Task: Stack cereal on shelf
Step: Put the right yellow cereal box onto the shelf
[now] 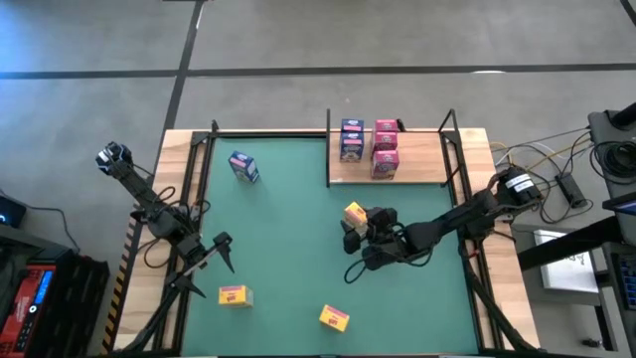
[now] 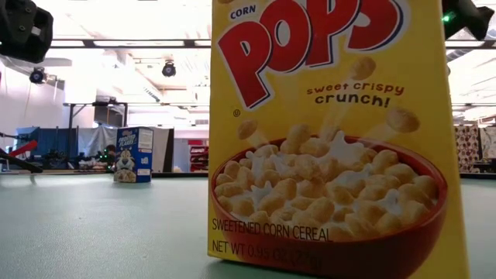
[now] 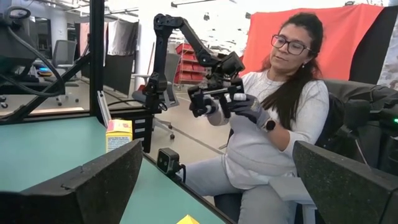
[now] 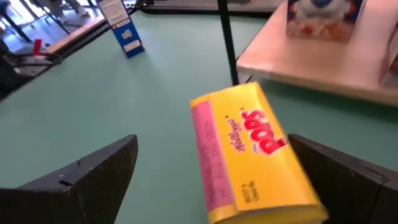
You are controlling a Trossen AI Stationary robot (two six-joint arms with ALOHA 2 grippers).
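Overhead: right gripper (image 1: 360, 237) open beside yellow cereal box (image 1: 355, 213), near shelf (image 1: 422, 159). Right wrist view alone shows box lying unheld. Left gripper (image 1: 221, 249) open, surface's left edge.

The table mat (image 1: 298, 249) is flat green, framed by a pale wood border and thin black posts. At upper right of the high view the light-wood shelf (image 1: 422, 159) carries two blue cereal boxes (image 1: 352, 140) and three magenta ones (image 1: 385, 149). A blue box (image 1: 243, 167) with a white panel stands at upper left of the mat. Three yellow boxes show: one at centre (image 1: 355, 213), with a pink side strip and red "Pops" lettering, and two along the bottom edge (image 1: 235, 294) (image 1: 334, 317). Filling the low view, a yellow Corn Pops box (image 2: 329, 139) has red letters edged in white and a dark red bowl of golden cereal. Both arms are black.
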